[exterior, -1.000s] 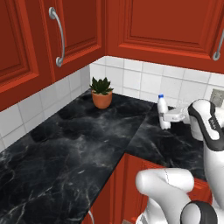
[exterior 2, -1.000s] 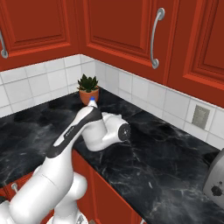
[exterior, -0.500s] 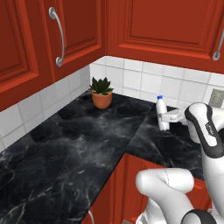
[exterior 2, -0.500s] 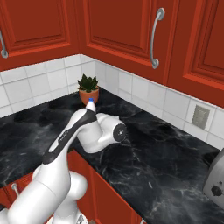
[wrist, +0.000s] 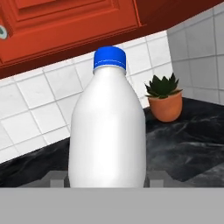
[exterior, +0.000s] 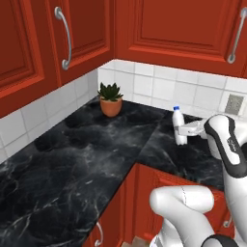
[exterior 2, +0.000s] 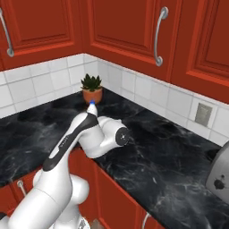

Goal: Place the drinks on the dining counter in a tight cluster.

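Since a second ago, the small white bottle (exterior: 179, 126) with the blue cap has stayed at about the same spot in the left base view. Now the gripper (exterior: 181, 130) has its two fingers pressed on the two sides of the bottle, low down on its body, so it is clamped on the bottle. In the hand view the bottle (wrist: 108, 125) stands straight up between the two dark finger tips (wrist: 55, 178), very close to the camera. It is above the black marbled worktop (exterior: 72, 159) that runs along the white tiles (exterior: 159, 89), near the corner; I cannot tell if its bottom touches the stone or hangs just over it. A small green plant in an orange pot (exterior: 111, 99) stands in the corner, well apart from the bottle. In the right base view, the blue cap (exterior 2: 92, 103) peeks over the white arm, with the plant (exterior 2: 91, 89) close behind it. Red cupboards (exterior: 178, 24) with grey handles hang above. A grey toaster (exterior 2: 219, 173) sits at the far right edge of the right base view.
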Tool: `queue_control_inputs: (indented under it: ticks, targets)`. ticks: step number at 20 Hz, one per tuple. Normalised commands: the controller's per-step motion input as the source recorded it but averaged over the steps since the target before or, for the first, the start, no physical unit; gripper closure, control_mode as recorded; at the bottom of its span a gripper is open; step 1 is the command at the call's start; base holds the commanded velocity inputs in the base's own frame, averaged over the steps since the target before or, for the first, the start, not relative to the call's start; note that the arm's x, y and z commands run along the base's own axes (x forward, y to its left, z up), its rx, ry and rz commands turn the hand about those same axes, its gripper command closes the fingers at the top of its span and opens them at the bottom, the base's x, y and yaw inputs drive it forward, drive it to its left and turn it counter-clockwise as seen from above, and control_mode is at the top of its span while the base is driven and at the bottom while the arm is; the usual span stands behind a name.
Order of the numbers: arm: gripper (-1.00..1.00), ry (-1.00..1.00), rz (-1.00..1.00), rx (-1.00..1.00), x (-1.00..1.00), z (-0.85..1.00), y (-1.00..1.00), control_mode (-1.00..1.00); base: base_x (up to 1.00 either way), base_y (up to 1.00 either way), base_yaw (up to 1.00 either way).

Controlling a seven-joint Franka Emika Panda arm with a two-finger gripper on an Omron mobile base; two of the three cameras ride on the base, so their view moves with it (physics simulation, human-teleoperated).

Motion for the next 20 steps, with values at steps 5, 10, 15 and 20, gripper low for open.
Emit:
queue_control_inputs:
  ticks: [5, 10, 15, 20]
  targets:
    - [1.00, 0.00, 0.00, 0.00, 0.00, 0.00, 0.00, 1.00, -0.82, -0.07, -0.04]
    - [1.00, 0.00, 0.00, 0.00, 0.00, 0.00, 0.00, 1.00, -0.89, -0.09, -0.03]
    - [1.00, 0.00, 0.00, 0.00, 0.00, 0.00, 0.00, 1.00, -0.94, -0.09, -0.02]
    - [1.00, 0.00, 0.00, 0.00, 0.00, 0.00, 0.00, 1.00, -0.94, -0.09, -0.01]
